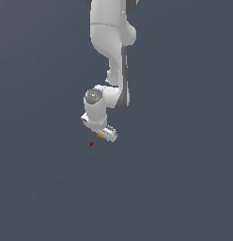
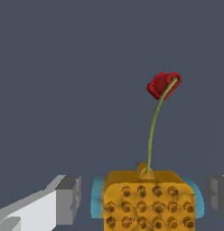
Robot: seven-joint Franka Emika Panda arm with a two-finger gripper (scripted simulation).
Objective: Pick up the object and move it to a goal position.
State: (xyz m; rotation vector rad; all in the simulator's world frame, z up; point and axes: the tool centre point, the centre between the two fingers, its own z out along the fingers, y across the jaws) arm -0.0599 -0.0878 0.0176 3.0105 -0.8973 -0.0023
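2 grey-tipped fingers [image 2: 68,198] of the gripper [image 2: 143,200] stand apart in the wrist view, 1 on each side of the object [image 2: 147,200], with a slim gap of background showing between each finger pad and the object's teal-blue end caps. Whether the pads actually press on it cannot be told from these pictures. The object is an orange block studded with rows of small bumps, with a teal-blue cap at either end and a thin green stem rising from its upper face. That stem curves away to a dark-red flower head, part of the object, which sits beyond the block.

From the exterior view, the gripper [image 1: 105,135] hangs low at the end of the white arm [image 1: 111,56], and only a small orange sliver of the block [image 1: 99,136] peeks out beneath it. The object's flower [image 1: 91,144] shows as a tiny red dot just beside the gripper, toward the exterior view's left and slightly lower. All around lies a plain dark grey-blue ground [image 1: 184,188].
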